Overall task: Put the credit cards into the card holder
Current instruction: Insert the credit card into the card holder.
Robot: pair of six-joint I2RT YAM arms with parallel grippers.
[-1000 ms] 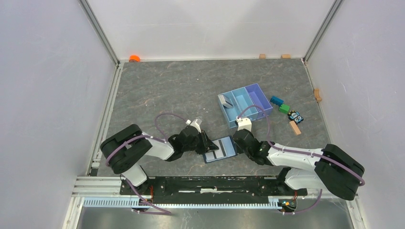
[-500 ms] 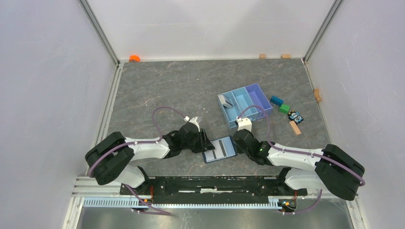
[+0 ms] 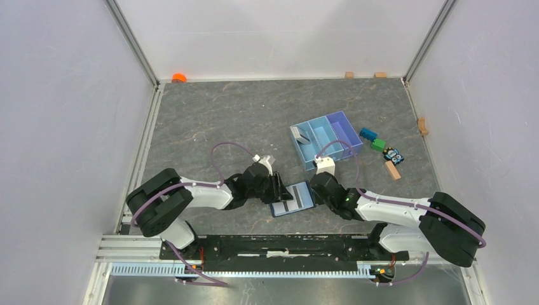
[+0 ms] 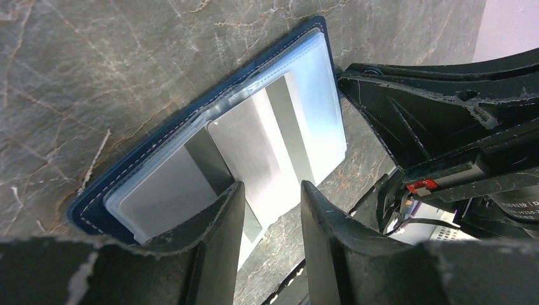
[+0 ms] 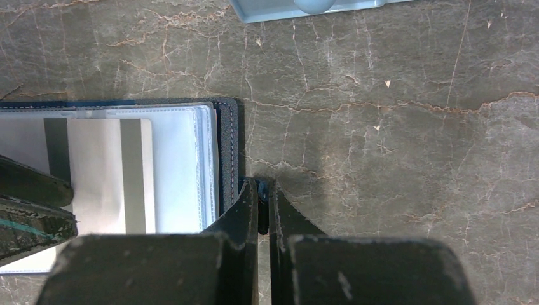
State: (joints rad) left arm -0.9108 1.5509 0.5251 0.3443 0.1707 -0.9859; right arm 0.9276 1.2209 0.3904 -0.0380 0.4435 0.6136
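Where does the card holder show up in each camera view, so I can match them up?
Top external: the card holder lies open, low and centre in the picture.
Left wrist: the card holder lies diagonally across the centre.
Right wrist: the card holder is at the left edge, mid-height.
Shared landmark: the dark-striped credit card lying on it.

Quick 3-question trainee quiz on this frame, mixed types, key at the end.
1. True or false: the card holder lies open on the table.
2. The left gripper stands: A) shut, B) open over a card, C) out of view.
3. Which gripper is shut beside the card holder's edge?
Key: 1 true; 2 B; 3 the right gripper.
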